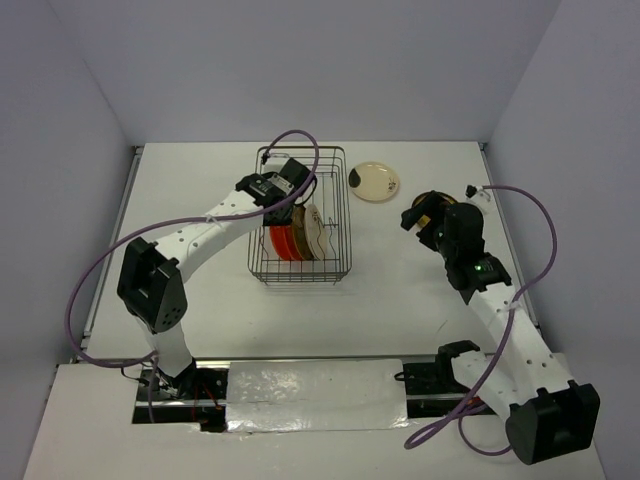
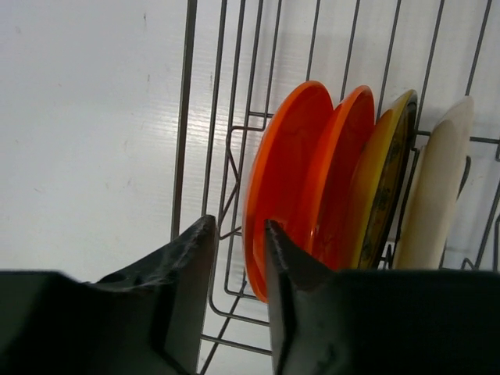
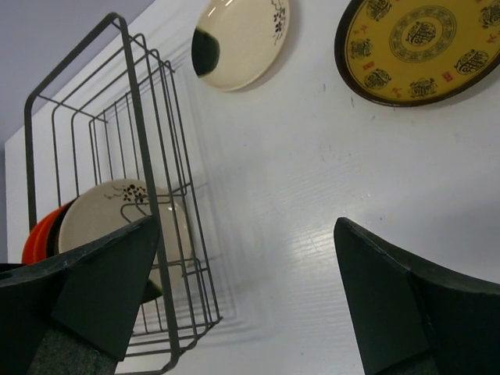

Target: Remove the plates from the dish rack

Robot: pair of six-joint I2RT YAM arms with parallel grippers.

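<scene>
**Left hand poised on the first orange plate, with little room to spare**

Our left hand (image 2: 238, 226) is down inside the dish rack (image 2: 184, 117). Its fingers stand narrowly apart around the rim of the outermost orange plate (image 2: 285, 172). We see daylight beside one finger, so we judge the plate not yet clamped. Our right hand (image 3: 246, 226) hangs spread wide and empty over the tabletop (image 1: 400, 300).

Four plates stand on edge in the rack: the outermost orange plate, a second orange plate (image 2: 348, 156), a brown-and-yellow plate (image 2: 387, 172) and a cream plate (image 2: 437, 195). Two more lie flat on the tabletop beside the rack: a blotched cream plate (image 3: 238, 39) and a patterned yellow plate (image 3: 422, 47).

The risks, as we judge them:
- The plates stand packed together, so the inner finger could shove the second orange plate and tip the row.
- A bite on the glossy rim alone could let the plate swing or slip.
- On the way up the plate could snag a wire and drag the light rack along.

The tabletop is white and faintly shiny. Pale walls (image 1: 300, 60) enclose it, and a silvery strip (image 1: 310, 385) runs along the near edge.
</scene>
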